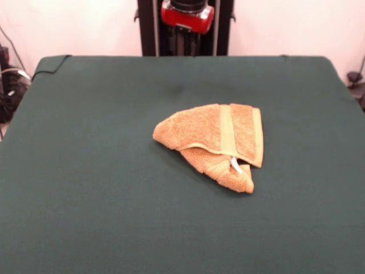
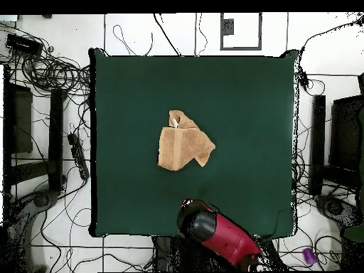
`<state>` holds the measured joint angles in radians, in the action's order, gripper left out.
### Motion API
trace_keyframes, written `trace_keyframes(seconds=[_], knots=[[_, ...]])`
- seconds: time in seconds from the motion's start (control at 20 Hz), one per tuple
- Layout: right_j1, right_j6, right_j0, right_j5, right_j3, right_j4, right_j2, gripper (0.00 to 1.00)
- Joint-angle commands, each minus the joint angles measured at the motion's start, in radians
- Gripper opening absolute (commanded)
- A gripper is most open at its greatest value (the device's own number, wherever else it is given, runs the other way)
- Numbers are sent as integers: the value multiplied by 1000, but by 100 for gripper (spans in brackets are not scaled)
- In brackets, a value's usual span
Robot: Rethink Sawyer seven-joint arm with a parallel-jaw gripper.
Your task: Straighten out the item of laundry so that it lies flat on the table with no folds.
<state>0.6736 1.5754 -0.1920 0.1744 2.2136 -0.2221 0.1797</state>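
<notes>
Green table (image 1: 85,217) cloth fronts the folded orange towel (image 1: 214,142), mid-table, white tag (image 1: 235,165) showing. Overhead, the arm (image 2: 217,234) sits at the robot-side edge, towel well beyond; end effector state unreadable.

No text, label, brand, number or sign can be read in either view. A small white tag (image 1: 235,165) is seen on the folded orange-tan towel (image 1: 214,142), but nothing printed on it can be made out. The red and black arm (image 2: 220,234) is shown without any legible marking. No lettering is carried by the dark green table (image 1: 85,171).
</notes>
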Motion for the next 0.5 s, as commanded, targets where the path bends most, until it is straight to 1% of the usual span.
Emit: trace_keyframes(seconds=[0.05, 0.35, 0.5], knots=[[39, 280, 54, 157, -102, -106, -36, 100], [47, 281, 67, 191, -128, -130, -33, 100], [35, 280, 73, 192, -150, -138, -31, 100]])
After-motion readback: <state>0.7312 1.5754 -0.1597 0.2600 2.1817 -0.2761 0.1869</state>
